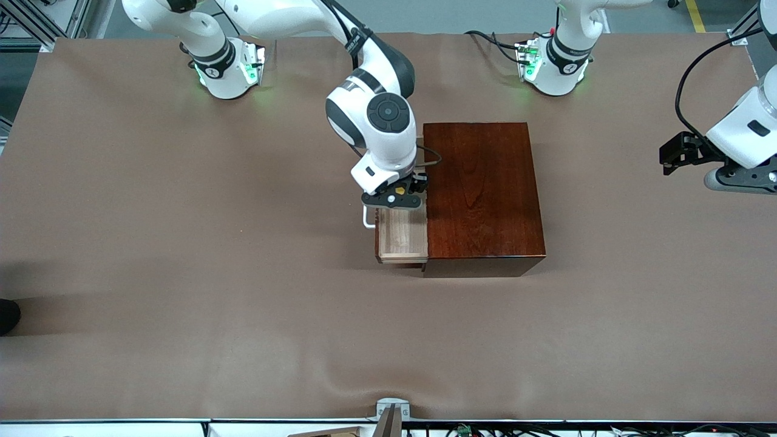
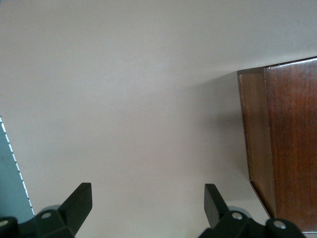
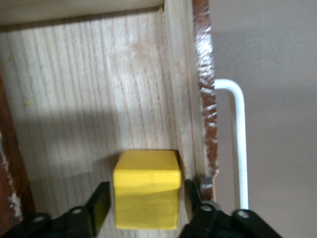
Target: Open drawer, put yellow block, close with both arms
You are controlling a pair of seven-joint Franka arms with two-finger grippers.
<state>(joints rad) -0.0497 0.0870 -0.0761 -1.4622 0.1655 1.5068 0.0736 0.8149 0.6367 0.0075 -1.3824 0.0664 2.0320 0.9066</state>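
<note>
Brown worktop (image 1: 182,273) is carrying the reddish wooden box (image 1: 479,191), its drawer (image 1: 402,237) pulled out toward the right arm's end; the right gripper (image 1: 394,197) is hanging over the drawer, the left gripper (image 1: 683,152) waiting apart. Left wrist view: its fingers (image 2: 79,201) are standing spread, released. Right wrist view: fingers (image 3: 99,203) are flanking the yellow block (image 3: 147,188) inside the drawer, beside the white handle (image 3: 238,144); whether gripping, cannot tell.

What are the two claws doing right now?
Left gripper: open, holding nothing, waiting.
Right gripper: over the open drawer, fingers around the yellow block.
</note>
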